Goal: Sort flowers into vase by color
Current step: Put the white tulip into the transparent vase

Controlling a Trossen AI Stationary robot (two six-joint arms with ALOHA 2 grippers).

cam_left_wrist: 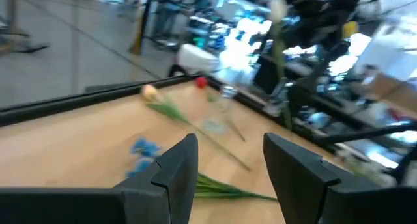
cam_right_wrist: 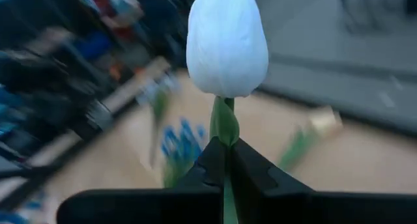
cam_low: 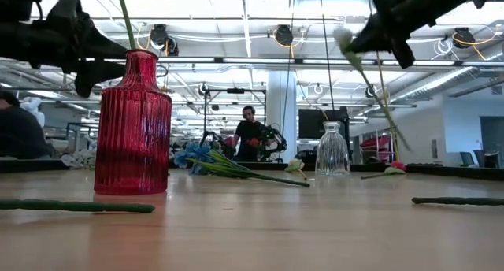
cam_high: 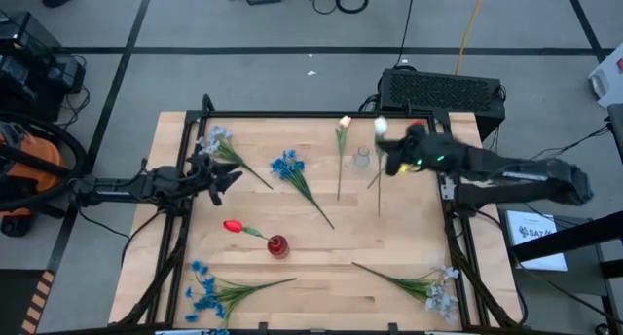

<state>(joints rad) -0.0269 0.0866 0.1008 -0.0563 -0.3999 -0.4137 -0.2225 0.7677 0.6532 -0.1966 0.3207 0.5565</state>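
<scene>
Item, closest to my lens: white tulip (cam_right_wrist: pixel 227 42), stem clamped in my right gripper (cam_right_wrist: pixel 227 160), lifted above the counter (cam_high: pixel 389 267) beside the clear vase (cam_high: pixel 362 159). Left gripper (cam_left_wrist: pixel 229 164): fingers apart, holding nothing, at the left edge. Red vase (cam_low: pixel 132 123) holds one red tulip (cam_high: pixel 233 226).

The right arm reaches in from the right side of the desk (cam_high: pixel 292 277), up near its far edge. Its right gripper (cam_right_wrist: pixel 227 160) is raised in the air, and its jaws are squeezed tight together. The left arm lies stretched out over the left side of the desk. Its left gripper (cam_left_wrist: pixel 229 160) has its jaws partly open.
</scene>
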